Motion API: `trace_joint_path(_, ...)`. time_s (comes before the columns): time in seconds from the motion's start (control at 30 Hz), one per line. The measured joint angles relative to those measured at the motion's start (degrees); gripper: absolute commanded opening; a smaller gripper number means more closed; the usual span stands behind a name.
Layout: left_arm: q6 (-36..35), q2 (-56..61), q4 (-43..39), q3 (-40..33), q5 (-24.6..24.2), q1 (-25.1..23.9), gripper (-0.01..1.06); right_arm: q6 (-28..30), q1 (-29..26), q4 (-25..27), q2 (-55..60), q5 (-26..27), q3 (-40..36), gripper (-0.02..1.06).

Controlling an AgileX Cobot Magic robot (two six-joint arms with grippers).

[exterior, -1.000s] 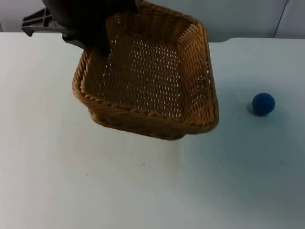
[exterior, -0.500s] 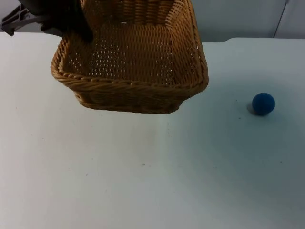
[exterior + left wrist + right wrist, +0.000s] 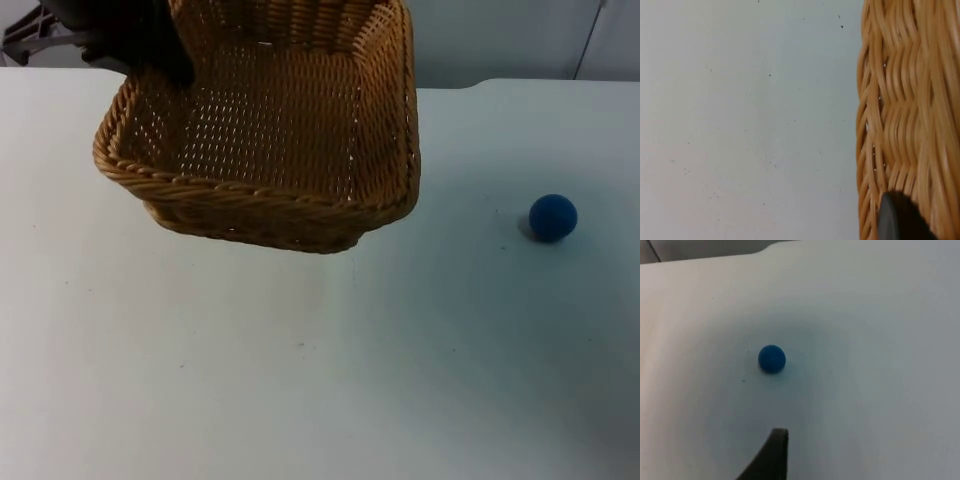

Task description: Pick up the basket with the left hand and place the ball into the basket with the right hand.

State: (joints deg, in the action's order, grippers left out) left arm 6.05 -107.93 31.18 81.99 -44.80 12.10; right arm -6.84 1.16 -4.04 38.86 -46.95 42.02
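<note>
A woven wicker basket (image 3: 270, 130) hangs tilted above the table's far left, empty inside. My left gripper (image 3: 172, 68) is shut on its far left rim. In the left wrist view the basket's wall (image 3: 910, 110) runs beside a black fingertip (image 3: 896, 220) pressed against the weave. A small blue ball (image 3: 552, 217) lies on the white table at the right, well apart from the basket. The right wrist view looks down on the ball (image 3: 772, 358), and my right gripper (image 3: 774, 454) hovers above the table a short way from it, not touching it.
The white table (image 3: 320, 380) stretches bare in front of the basket and around the ball. A grey partition wall (image 3: 500, 40) closes off the far edge.
The basket has swung to the left with my left gripper and turned squarer to the camera. The ball has stayed where it was.
</note>
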Motion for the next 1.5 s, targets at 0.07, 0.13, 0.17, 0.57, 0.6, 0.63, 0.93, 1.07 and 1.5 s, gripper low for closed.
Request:
trace_joint_path(0.07,0.0,0.0,0.0,0.0,0.1,0.0,0.0,-0.1,0.0,-0.2,2.7,2.3,0.1,1.0)
trace_joint_path(0.13,0.0,0.0,0.0,0.0,0.2,0.0,0.0,-0.2,0.0,-0.4,9.4,7.1,0.3,1.0)
trace_joint_path(0.17,0.0,0.0,0.0,0.0,0.4,0.0,0.0,-0.2,0.0,-0.4,12.1,8.7,0.5,1.0)
trace_joint_path(0.57,0.0,0.0,0.1,0.0,3.1,0.0,0.0,-8.7,7.4,-5.2,35.4,16.0,11.7,1.0)
trace_joint_path(0.6,0.0,0.0,0.1,0.0,3.4,0.0,0.0,-10.9,8.3,-7.4,37.6,16.0,13.0,1.0)
trace_joint_path(0.63,0.0,0.0,0.1,0.0,3.4,0.0,0.0,-10.9,8.3,-7.4,37.6,16.0,13.0,1.0)
trace_joint_path(0.93,-0.2,-0.8,0.1,0.0,3.6,0.0,0.0,-17.6,10.0,-13.9,57.4,17.8,22.4,1.0)
trace_joint_path(1.07,-0.2,-1.3,0.1,0.0,3.6,0.0,0.0,-17.7,10.7,-13.9,62.9,19.1,25.2,1.0)
trace_joint_path(1.5,-0.2,-1.8,0.1,-0.1,3.7,0.0,0.0,-17.4,10.8,-13.7,72.3,21.5,28.4,0.99)
